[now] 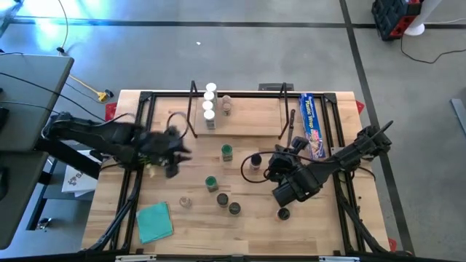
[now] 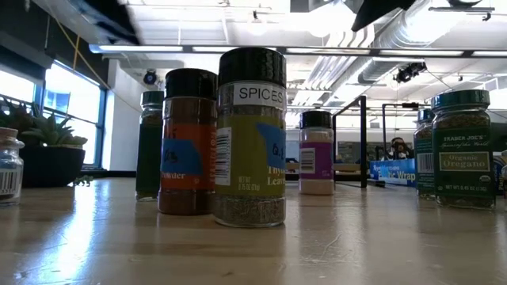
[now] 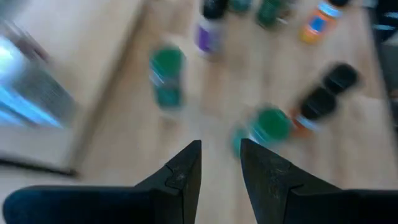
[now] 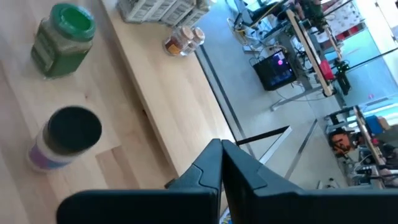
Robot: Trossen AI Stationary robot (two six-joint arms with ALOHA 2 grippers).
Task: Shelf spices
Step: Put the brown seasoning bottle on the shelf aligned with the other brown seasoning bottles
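The shelf (image 1: 240, 116) stands at the table's far middle. A row of white-lidded spices (image 1: 210, 102) and two more jars (image 1: 227, 106) stand on it. Loose spices stand on the table: green lids (image 1: 226, 151) (image 1: 211, 182), black lids (image 1: 255, 160) (image 1: 223, 198) (image 1: 234, 208) (image 1: 284, 213), and a clear jar (image 1: 185, 201). My left gripper (image 3: 221, 163) hovers open left of them (image 1: 175, 153) with nothing between its fingers. My right gripper (image 4: 221, 158) is shut and empty, raised near the shelf's front right (image 1: 280, 156), beside the black-lidded jar (image 4: 68, 137).
A long blue box (image 1: 313, 125) lies at the shelf's right end. A teal cloth (image 1: 154, 222) lies at the near left. In the low view, jars (image 2: 251, 134) (image 2: 188, 142) (image 2: 462, 146) stand close to the near edge. Black table frames run along both sides.
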